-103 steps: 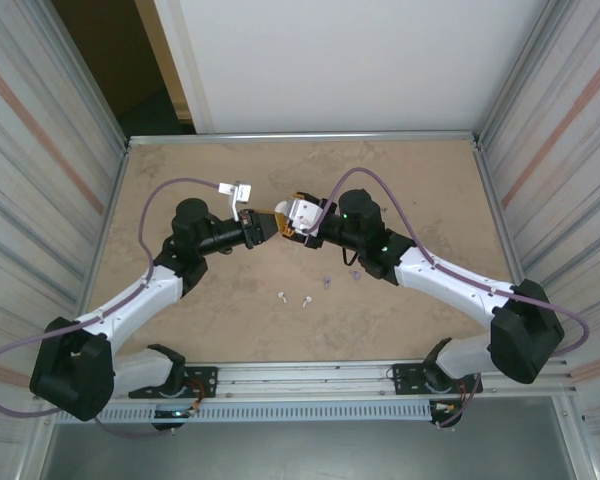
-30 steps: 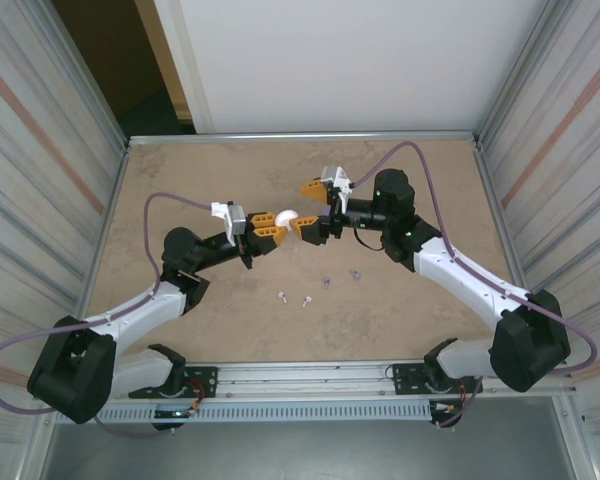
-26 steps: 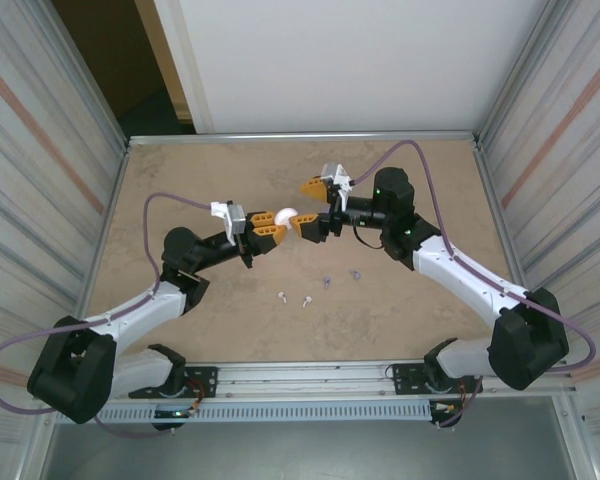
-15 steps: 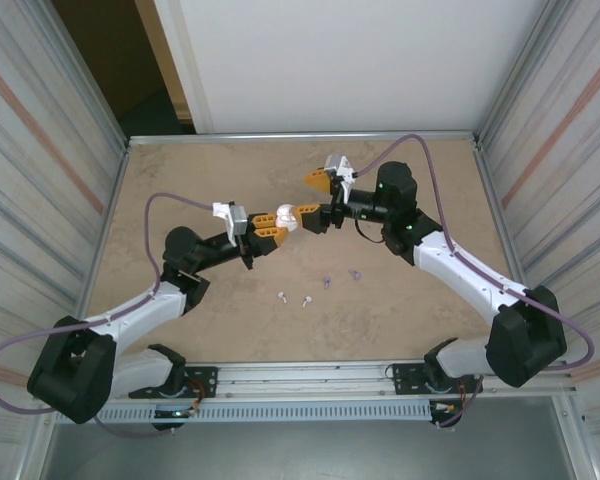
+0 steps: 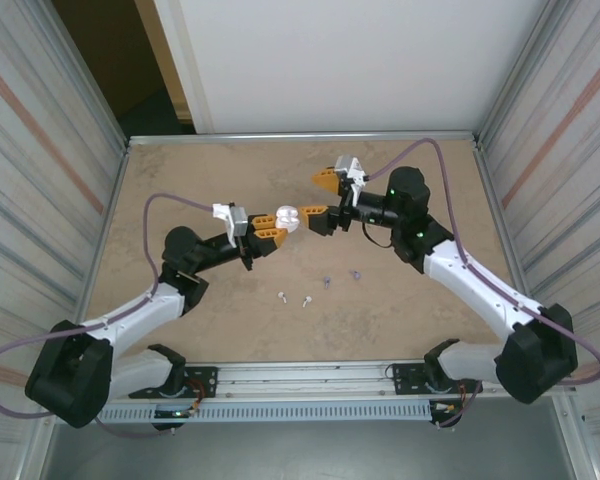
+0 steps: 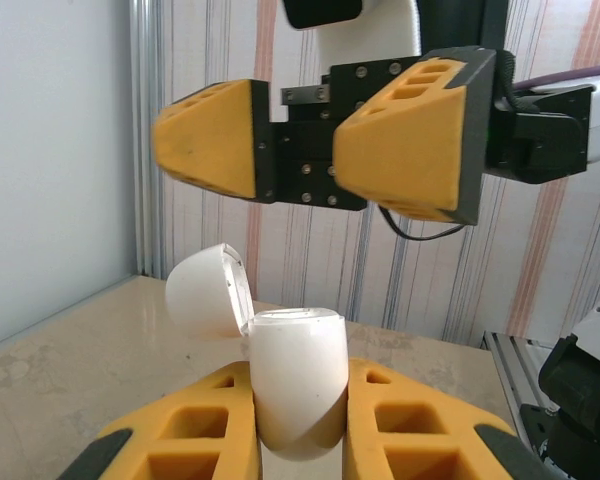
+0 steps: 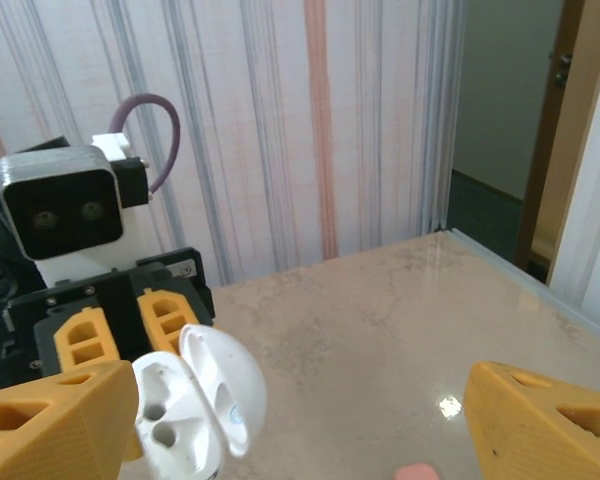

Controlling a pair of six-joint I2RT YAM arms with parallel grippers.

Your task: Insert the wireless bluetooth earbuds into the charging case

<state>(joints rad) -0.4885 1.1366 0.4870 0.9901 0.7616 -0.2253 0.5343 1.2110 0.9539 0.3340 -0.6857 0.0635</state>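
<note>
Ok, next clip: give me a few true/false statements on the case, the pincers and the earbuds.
1. The left pincer grips the white case. True.
2. The case's lid is shut. False: it is flipped open.
3. The right pincer holds an earbud. False: it is open, with nothing between its fingers.
4. Loose earbuds lie on the table. True.

beige table (image 5: 180, 180): white earbuds (image 5: 281, 296), purple earbuds (image 5: 326, 282)
</note>
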